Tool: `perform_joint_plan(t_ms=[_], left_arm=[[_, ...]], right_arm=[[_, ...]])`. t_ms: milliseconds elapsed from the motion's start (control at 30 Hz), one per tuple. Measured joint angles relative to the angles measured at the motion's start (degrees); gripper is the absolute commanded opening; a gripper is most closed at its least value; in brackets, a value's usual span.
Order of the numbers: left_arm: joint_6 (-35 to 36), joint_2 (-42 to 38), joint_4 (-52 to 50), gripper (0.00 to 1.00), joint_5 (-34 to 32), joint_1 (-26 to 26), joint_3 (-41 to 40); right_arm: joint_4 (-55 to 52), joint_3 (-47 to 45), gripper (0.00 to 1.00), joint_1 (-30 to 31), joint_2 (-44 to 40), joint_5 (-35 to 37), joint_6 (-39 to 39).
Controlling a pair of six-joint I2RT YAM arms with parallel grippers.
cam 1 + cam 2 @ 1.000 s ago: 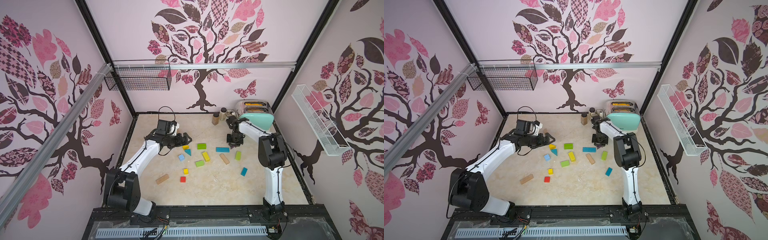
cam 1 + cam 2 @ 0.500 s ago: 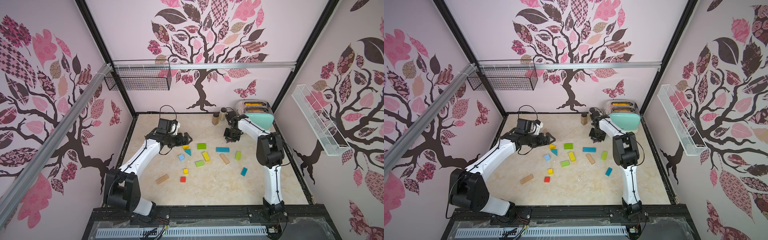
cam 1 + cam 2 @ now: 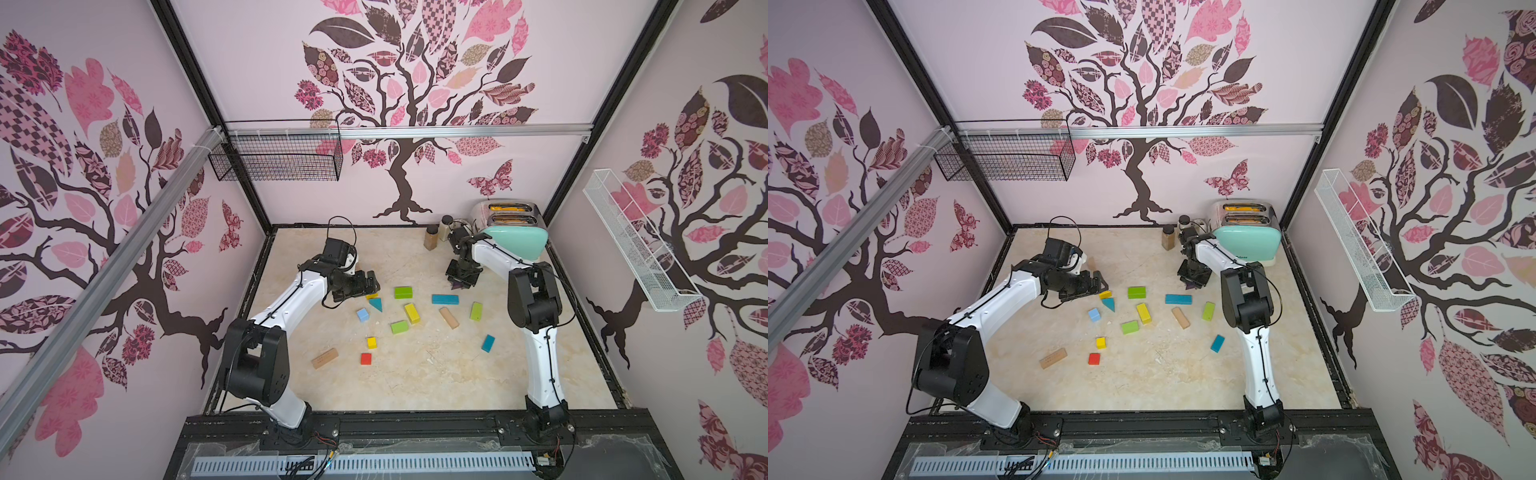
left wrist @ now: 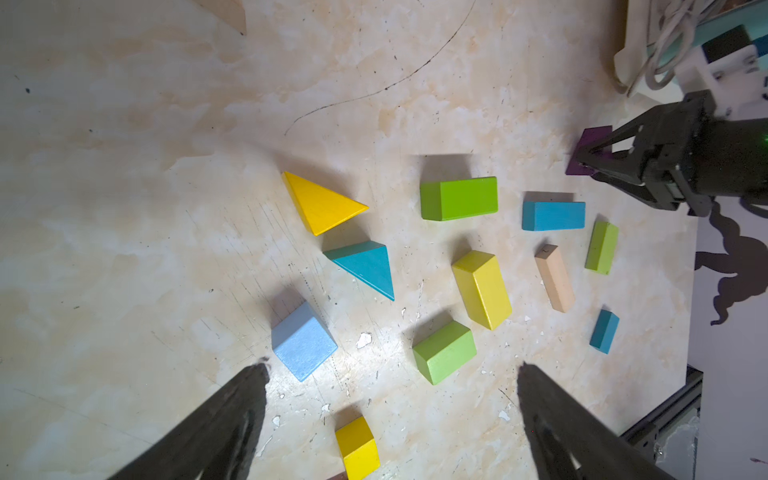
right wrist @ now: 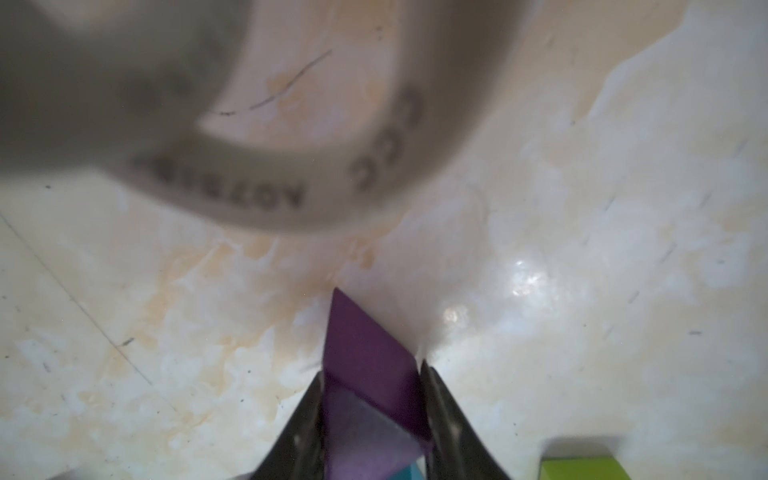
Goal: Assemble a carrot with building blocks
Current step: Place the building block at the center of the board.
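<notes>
In both top views my left fingers (image 3: 370, 280) (image 3: 1097, 279) hang spread wide over the table (image 3: 415, 382). They are just behind the yellow wedge (image 3: 372, 296), at the left edge of the scattered blocks (image 3: 412, 313). My right fingers (image 3: 459, 277) (image 3: 1192, 277) point straight down at the far right of the scatter, near the jars (image 3: 431, 237) and the toaster (image 3: 515, 232). A sliver of the purple wedge (image 3: 458, 286) shows beneath them. The rest of the blocks lie loose between the two arms, none stacked.

From the left wrist I see both left fingers (image 4: 232, 415) as dark prongs, far apart and touching nothing. The blue cube (image 4: 303, 340) sits just beside one fingertip. The green block (image 4: 444, 351) and the yellow cube (image 4: 357, 446) lie in the open gap between the prongs. The yellow wedge (image 4: 320, 203) and the teal wedge (image 4: 368, 266) lie further out, beyond the tips. At the edge of this view the right fingers (image 4: 615, 149) straddle the purple wedge (image 4: 592, 137), which seems to sit on the table.

From the right wrist, the purple wedge (image 5: 365, 361) stands between the right fingers (image 5: 303, 419), one on each flank, with its point reaching out past the tips. Both fingers lie close against it. A thin gap shows low on one side, so I cannot tell whether they pinch it or only bracket it. A blurred pale cable (image 5: 249, 166) loops across this view, and a green corner (image 5: 582, 467) peeks in nearby.
</notes>
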Motion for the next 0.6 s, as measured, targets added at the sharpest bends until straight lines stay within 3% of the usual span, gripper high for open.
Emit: perform_joint_plan(t_ms=[267, 400, 600], left_arm=[[-0.9, 4.3, -1.8, 0.98, -2.8, -0.1, 3.2], [-2.2, 7.7, -1.9, 0.92, -3.6, -0.2, 4.9], [-4.4, 15.0, -2.0, 0.82, -5.7, -0.3, 9.3]], right_arm=[[0.1, 0.3, 0.74, 0.0, -0.2, -0.4, -1.5], [-0.9, 0.5, 0.81, 0.0, -2.4, 0.4, -3.6], [-2.0, -0.4, 0.83, 1.2, -10.8, 3.0, -7.6]])
